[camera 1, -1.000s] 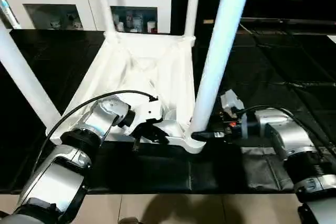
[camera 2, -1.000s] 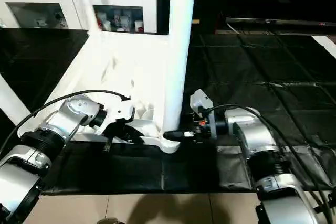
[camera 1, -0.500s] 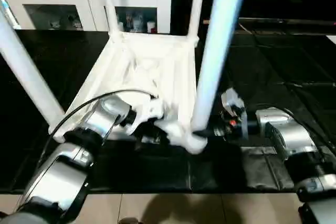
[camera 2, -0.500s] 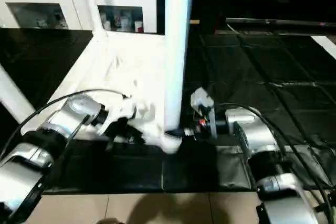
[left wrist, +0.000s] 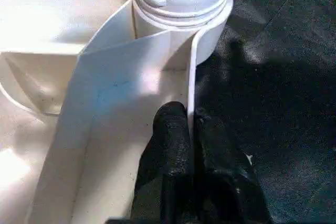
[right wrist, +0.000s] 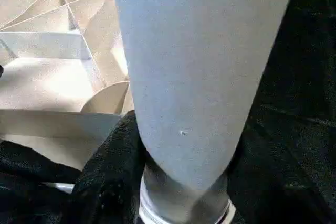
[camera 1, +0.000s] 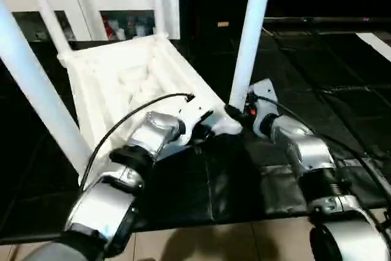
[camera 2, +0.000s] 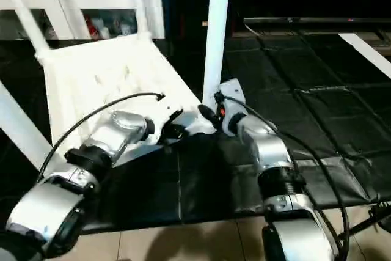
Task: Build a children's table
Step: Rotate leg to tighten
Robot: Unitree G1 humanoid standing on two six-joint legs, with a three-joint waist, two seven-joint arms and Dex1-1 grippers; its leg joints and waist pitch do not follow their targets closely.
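Children's table: your white plastic table [camera 1: 131, 80] lies upside down on the black mat [camera 1: 201, 181], ribbed underside up, with long tapered round white legs standing from its corner sockets.
Near corner: the socket [left wrist: 207, 30] closest to you carries the leg [camera 1: 249, 35] you are working; the threaded collar shows at its base in the left wrist view, so judge it as possibly not fully seated.
Left claw: your left claw [left wrist: 191, 145] is pinched closed on the thin rim wall [left wrist: 190, 77] of the top, one black finger [left wrist: 168, 140] inside and one outside.
Right claw: your right claw [camera 1: 235, 113] wraps the base of that leg, its fingers gripping the round shaft just above the socket.
Risk, rim: the rim wall is thin; if you pull or twist hard, it may flex and slip out of the left claw.
Risk, leg: the shaft is smooth and tapered, so the right claw could slide along it instead of turning it.
Risk, top: the whole table could skid on the mat, and its other legs would swing with it.
Risk, cabinet: the white glass-door cabinet [camera 1: 110, 4] stands behind the far legs; a swing that way may reach it.
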